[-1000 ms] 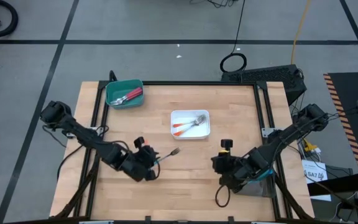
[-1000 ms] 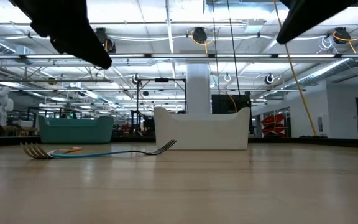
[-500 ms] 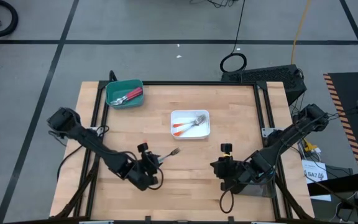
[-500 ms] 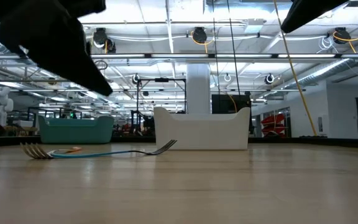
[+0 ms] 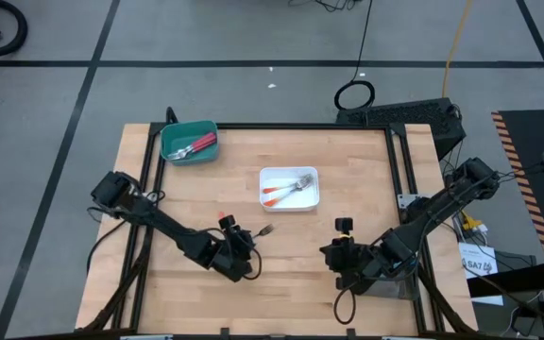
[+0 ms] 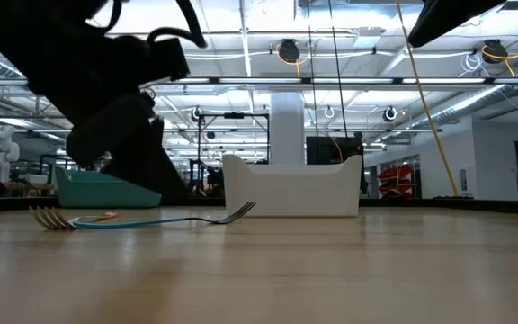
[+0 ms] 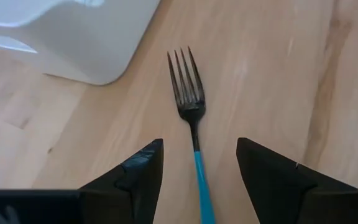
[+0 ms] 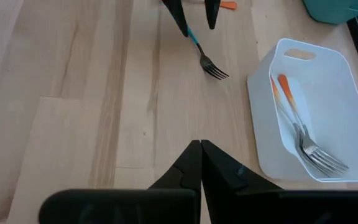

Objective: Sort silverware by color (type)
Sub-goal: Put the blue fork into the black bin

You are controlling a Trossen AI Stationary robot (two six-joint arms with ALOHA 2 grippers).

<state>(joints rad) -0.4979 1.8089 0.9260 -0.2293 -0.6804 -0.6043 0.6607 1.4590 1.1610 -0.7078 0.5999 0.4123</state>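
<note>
Wooden table (image 5: 348, 151) carries a blue-handled fork (image 7: 191, 124); left gripper (image 7: 197, 180) straddles its handle lengthwise, fingers apart, nearer than the right arm.

A fork (image 7: 191, 118) lies on the table (image 5: 348, 151) between the left gripper's (image 7: 197, 171) fingers, beside a tray (image 5: 289, 189) holding forks (image 8: 294, 121).

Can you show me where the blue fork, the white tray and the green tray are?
blue-handled fork (image 7: 191, 109): left wrist view, neck below tines.
white tray (image 5: 312, 197): high view, right rim.
teal tray (image 5: 170, 133): high view, bare floor.
</note>
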